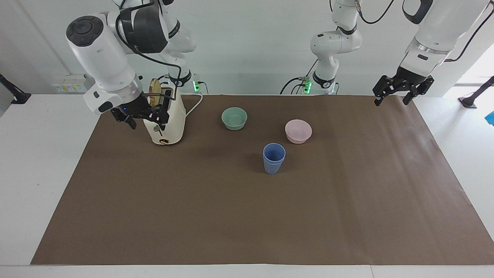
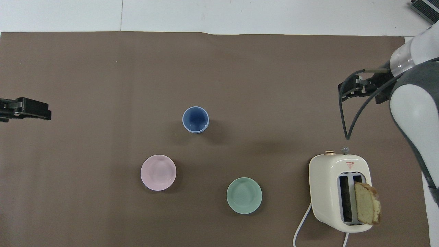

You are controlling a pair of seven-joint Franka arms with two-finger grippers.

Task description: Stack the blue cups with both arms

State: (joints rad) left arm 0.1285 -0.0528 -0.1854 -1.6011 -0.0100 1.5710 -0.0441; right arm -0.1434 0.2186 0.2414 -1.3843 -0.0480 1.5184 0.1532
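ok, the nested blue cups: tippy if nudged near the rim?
Probably. The blue cups stand upright, tall for their narrow base, so a high push would likely tip them. They look like thin plastic, so likely light. Nested loosely, the upper one may lift off alone.

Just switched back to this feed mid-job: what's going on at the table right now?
Nothing is being handled at this moment. The blue cups stand nested, one inside the other, mid-table, farther from the robots than the pink bowl and green bowl. The right tool is open and holds nothing, up in the air by the toaster, which has a bread slice in a slot. The left tool waits open over its end of the table.
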